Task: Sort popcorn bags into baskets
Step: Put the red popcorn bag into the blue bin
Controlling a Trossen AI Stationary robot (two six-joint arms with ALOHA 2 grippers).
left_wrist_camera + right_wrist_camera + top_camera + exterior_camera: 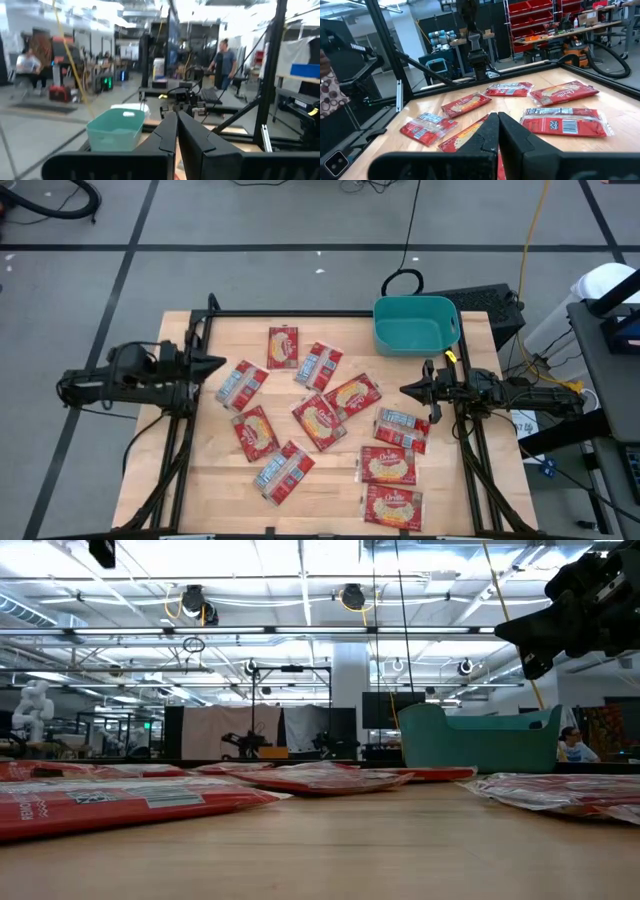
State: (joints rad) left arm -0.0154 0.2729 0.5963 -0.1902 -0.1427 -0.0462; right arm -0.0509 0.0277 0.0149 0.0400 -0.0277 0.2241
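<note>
Both arms at the worktop [200, 480] edges, left one moving, right one still, nothing held; left end effector [218, 364] at the left edge, fingers pressed together, empty; right end effector [407, 390] at the right side, also pinched closed and empty, hovering just beside the nearest packets; popcorn bags [322, 420] lie scattered flat over the worktop middle and the right front, about ten, some picture side up, some label side up; teal basket [415, 323] sits at the far right corner, looks empty, no bag in it yet, so sorting not started by my read.

Risks: bags are flat and slick, so a closed or narrow end effector would likely skate over one rather than pick it; several in the middle cluster touch or overlap [335, 405], so a grab there may drag a neighbour or lift two; basket is barely wider than one bag, so a tilted drop could hang on the rim.

Around: black frame rails along the worktop edges; cables and a dark box [490, 305] beyond the basket; people in the room behind, well apart; nothing blocks the path to the basket.
</note>
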